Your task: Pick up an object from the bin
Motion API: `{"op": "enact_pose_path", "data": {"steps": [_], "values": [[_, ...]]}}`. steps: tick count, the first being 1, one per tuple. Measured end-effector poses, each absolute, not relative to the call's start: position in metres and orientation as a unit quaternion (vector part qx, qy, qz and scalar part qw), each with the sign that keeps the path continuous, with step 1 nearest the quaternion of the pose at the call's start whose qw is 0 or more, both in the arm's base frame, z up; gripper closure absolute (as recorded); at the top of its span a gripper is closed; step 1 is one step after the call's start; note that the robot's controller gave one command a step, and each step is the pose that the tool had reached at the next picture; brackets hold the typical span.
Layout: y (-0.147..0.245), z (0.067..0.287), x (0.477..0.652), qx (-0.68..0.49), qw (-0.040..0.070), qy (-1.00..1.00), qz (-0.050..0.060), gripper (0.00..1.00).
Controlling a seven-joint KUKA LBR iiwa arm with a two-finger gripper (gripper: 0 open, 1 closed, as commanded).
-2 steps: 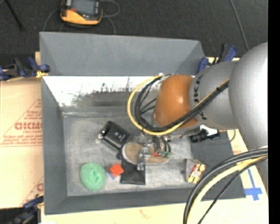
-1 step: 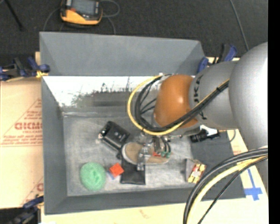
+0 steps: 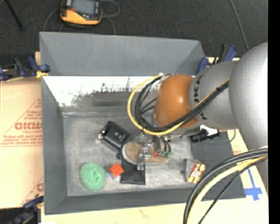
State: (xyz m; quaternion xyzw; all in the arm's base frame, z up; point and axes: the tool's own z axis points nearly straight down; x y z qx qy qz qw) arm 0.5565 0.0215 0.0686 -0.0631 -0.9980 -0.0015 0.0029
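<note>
The tan oval thing (image 3: 130, 150) is lying flat near the middle of the bin's floor. The gripper (image 3: 142, 160) is hanging right over its right half and is hiding part of it. I cannot tell if the gripper is open or closed. I also cannot tell if it is touching the tan thing or holding anything, because the parts above it are getting in the way.

The gripper is reaching down from under the round orange cover (image 3: 172, 101) on the wrist. Yellow and black cables (image 3: 134, 104) are looping around the left side of that cover. The big silver arm (image 3: 238, 97) is coming in from the right.

Just on the near side of the gripper, a flat black piece (image 3: 133, 177) is lying on the floor. A small red block (image 3: 115, 170) is sitting just beside it, on its left. Farther left, a green fuzzy round thing (image 3: 93, 176) is resting near the near-left corner.

A black boxy thing (image 3: 113, 135) is lying tilted just beside the tan thing — on its far-left side.

Well apart from all of these, a small box with bright marks (image 3: 194, 171) is sitting on the right side of the floor.

The grey bin (image 3: 53, 143) is holding all of them.
</note>
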Motion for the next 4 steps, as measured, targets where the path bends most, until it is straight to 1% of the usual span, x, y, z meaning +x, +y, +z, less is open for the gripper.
{"op": "enact_pose_path", "data": {"steps": [2,3,4], "values": [[0.021,0.077,0.555,-0.063,0.002,-0.998,-0.001,1.00],[0.021,0.097,0.553,-0.063,0.004,-0.998,0.000,1.00],[0.020,0.117,0.555,-0.063,0.001,-0.998,0.000,1.00]]}}
